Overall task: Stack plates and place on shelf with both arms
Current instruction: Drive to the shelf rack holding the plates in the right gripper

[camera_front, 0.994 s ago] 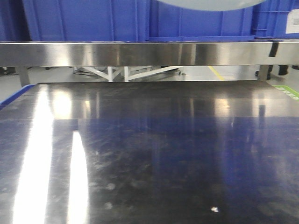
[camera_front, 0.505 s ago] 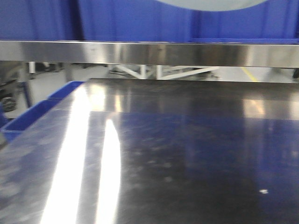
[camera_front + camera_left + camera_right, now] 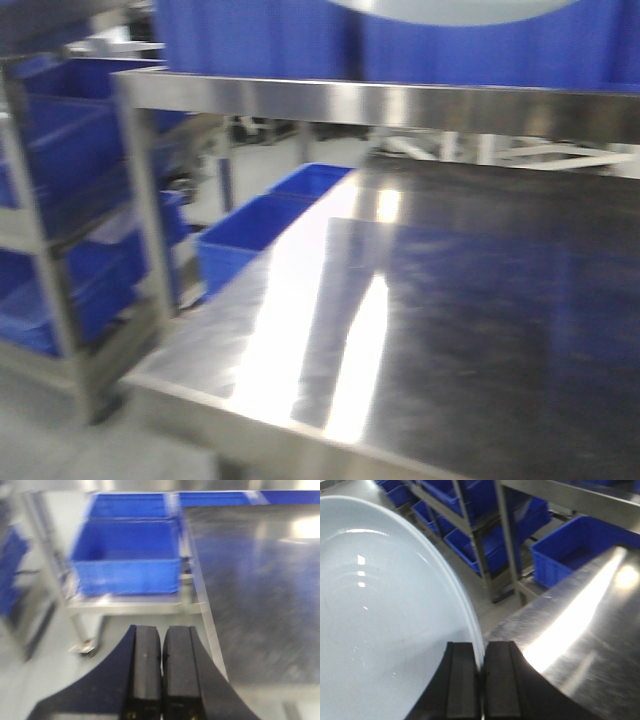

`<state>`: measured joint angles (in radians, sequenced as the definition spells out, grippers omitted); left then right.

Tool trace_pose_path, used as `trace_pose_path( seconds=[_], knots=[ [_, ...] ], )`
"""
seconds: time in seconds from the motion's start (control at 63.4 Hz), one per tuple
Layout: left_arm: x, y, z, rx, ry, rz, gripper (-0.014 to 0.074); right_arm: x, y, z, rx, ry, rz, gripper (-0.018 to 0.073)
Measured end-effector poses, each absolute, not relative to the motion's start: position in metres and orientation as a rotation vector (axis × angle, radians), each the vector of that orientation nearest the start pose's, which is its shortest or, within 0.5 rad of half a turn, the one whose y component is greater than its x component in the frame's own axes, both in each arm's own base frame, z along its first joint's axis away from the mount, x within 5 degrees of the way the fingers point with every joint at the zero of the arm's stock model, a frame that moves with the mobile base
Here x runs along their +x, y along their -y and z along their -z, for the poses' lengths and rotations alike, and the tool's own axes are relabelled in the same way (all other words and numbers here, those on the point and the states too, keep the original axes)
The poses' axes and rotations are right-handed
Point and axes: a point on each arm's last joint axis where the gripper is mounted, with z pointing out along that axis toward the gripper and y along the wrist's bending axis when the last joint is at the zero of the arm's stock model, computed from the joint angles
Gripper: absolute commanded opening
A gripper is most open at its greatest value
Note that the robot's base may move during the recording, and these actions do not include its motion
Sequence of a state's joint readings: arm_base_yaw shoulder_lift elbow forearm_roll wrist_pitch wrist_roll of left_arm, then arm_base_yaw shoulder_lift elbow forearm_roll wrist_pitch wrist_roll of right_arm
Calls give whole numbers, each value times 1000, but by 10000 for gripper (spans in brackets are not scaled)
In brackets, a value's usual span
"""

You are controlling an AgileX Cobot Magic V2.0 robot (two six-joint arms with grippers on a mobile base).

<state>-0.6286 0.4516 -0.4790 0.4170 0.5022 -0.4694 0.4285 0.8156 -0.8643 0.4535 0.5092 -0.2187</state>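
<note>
Right wrist view: my right fingers [image 3: 462,680] pinch the plate [image 3: 385,630] rim, near the left edge of the counter [image 3: 580,640]. My left fingers [image 3: 147,670] are together, empty. Maybe two are stacked. Not on the shelf [image 3: 400,102] yet.

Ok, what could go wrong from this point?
1. The right gripper pinches the plate only by its thin rim, and the left gripper is shut on nothing, so the glossy plate could tilt or slip out.
2. It hangs beside the tabletop corner, over floor; a drop would likely break it.
3. The views are blurred, hinting at motion; a swing might knock the plate against the shelf rail.
</note>
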Motion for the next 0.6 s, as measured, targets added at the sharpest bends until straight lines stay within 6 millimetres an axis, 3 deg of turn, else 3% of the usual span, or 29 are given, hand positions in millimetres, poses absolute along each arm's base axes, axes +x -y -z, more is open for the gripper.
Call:
trace_pose_path(
  seconds=[0.599],
  knots=[
    [86,40,-301,375,-1889,301,84,141,-86,-382,-385,-1902,-616,56]
  ],
)
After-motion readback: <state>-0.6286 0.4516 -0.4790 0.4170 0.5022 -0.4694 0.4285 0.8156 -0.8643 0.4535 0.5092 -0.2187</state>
